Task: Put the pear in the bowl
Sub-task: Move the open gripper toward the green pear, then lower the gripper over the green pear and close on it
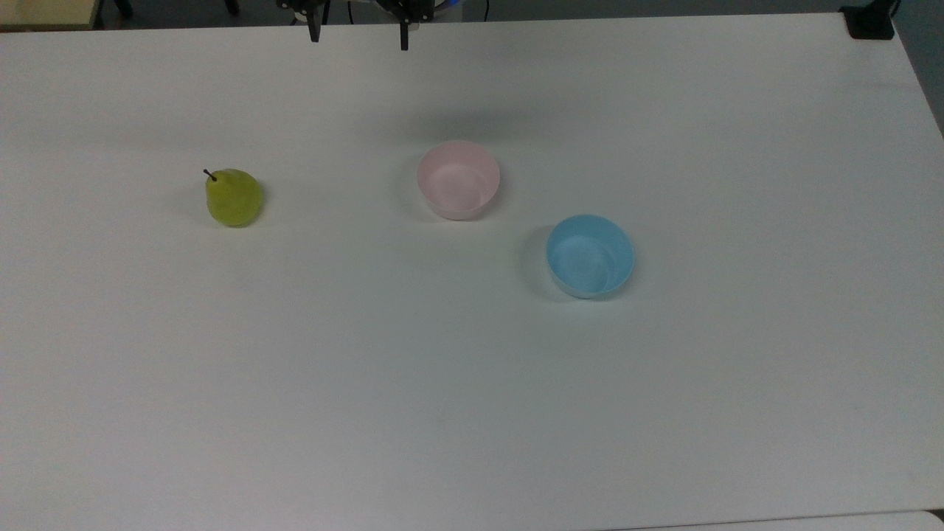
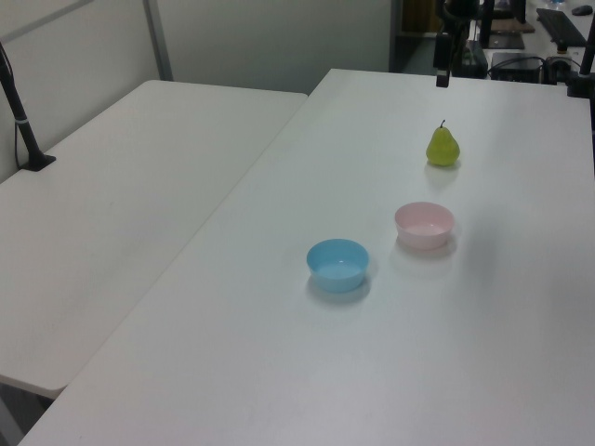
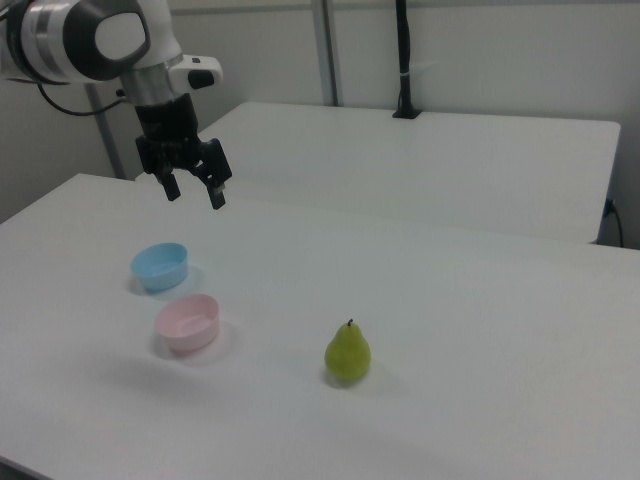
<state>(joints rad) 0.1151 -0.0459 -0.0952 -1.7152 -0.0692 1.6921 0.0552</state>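
The gripper [image 3: 192, 190] hung high above the tabletop [image 1: 472, 383], fingers spread and empty. The pear [image 1: 234, 197] stood upright, stem up, well off toward the top view's left, nearer the tabletop's left edge than the pink bowl [image 1: 458, 180], so reaching it looked like a sideways-and-down move.

White table [image 1: 472, 413] with pear [image 1: 234, 197], pink bowl [image 1: 458, 180], blue bowl [image 1: 590, 256], well apart.

The arm reaches in from the right view's upper left, wrist pointing down. Its gripper [image 3: 195, 193] hangs in the air with its 2 dark fingers [image 3: 216, 197] spread well apart, nothing held between them.
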